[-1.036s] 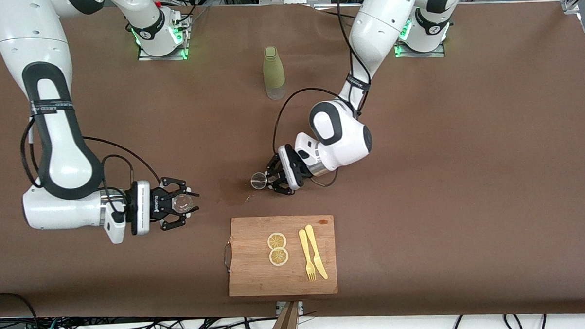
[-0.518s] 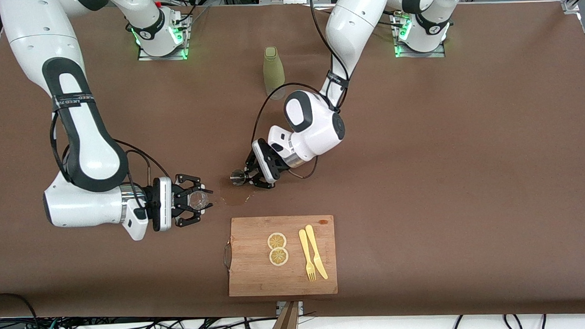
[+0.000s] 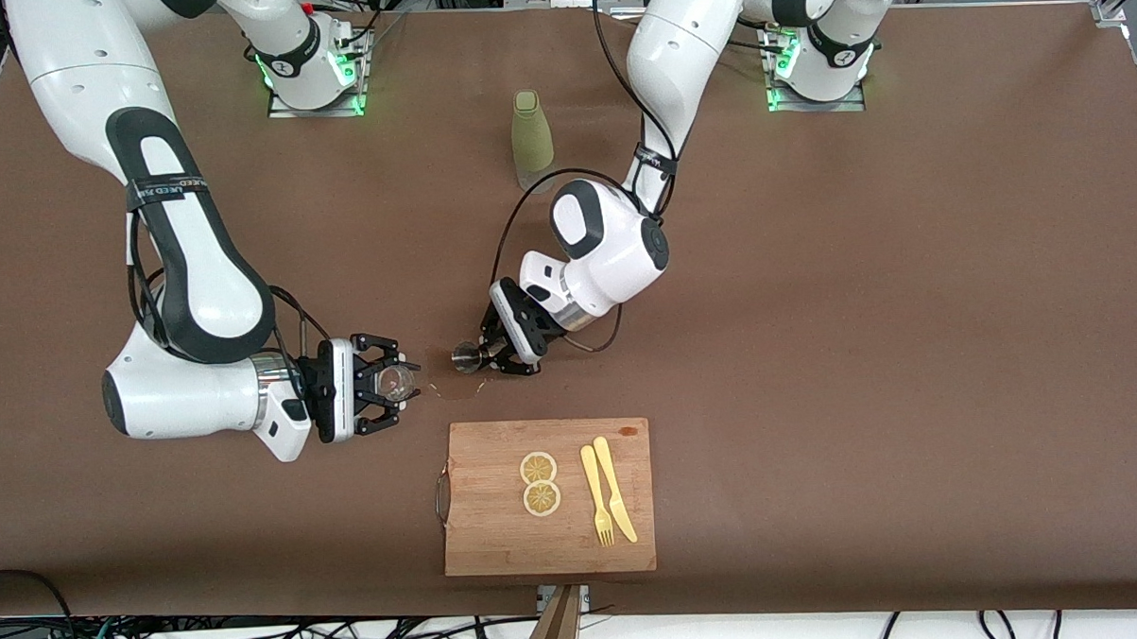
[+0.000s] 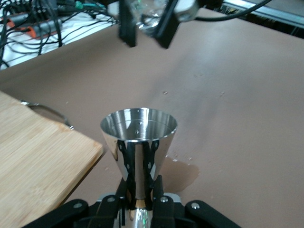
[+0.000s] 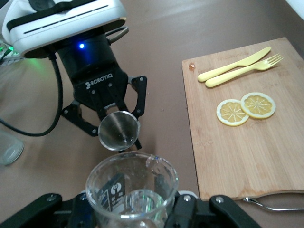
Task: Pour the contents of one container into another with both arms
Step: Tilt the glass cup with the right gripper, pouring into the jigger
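I see my left gripper [image 3: 483, 354] clamped on the jigger [image 3: 465, 357], tipped sideways over the brown surface [image 3: 863, 347]. My right gripper [image 3: 402, 383] is closed around the glass [image 3: 393, 383], held just beside the jigger's mouth, near the cutting board [image 3: 549, 538].

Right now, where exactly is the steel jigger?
The steel jigger is held in the left gripper, above the brown table near the cutting board's farther edge, facing the small glass in the right gripper.

Bright even overhead light, soft shadows, blurred wrist-view foregrounds.
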`<state>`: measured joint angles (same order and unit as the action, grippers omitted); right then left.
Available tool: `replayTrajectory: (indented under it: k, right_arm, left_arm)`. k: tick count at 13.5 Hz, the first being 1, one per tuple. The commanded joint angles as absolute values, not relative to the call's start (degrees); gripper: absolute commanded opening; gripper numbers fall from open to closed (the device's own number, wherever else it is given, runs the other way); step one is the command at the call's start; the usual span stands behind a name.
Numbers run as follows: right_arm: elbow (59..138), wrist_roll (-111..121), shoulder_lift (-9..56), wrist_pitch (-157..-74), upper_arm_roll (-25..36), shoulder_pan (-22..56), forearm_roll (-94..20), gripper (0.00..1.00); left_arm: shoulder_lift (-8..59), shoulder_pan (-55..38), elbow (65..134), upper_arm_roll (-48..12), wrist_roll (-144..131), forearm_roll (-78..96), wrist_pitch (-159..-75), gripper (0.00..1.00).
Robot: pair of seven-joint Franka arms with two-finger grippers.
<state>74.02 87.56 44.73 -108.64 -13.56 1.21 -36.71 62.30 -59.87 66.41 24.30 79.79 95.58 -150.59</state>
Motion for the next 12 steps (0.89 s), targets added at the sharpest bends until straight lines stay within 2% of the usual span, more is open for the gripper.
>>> replayTrajectory:
  k: [1, 5, 12]
  right_arm:
    - [73.5, 86.1, 44.8, -108.0, -15.0, 1.0, -34.0, 0.38]
    - [73.7, 86.1, 45.3, -108.1, -15.5, 1.8, -32.4, 0.38]
    - [73.7, 86.0, 45.4, -108.5, -15.5, 3.2, -30.4, 0.38]
  left_arm:
    - [65.3, -62.5, 63.8, 28.6, 75.8, 97.0, -151.3, 0.00]
    - [67.2, -63.5, 61.3, 29.4, 73.4, 97.0, -153.8, 0.00]
    - [67.2, -64.4, 61.3, 30.4, 73.3, 96.9, -153.9, 0.00]
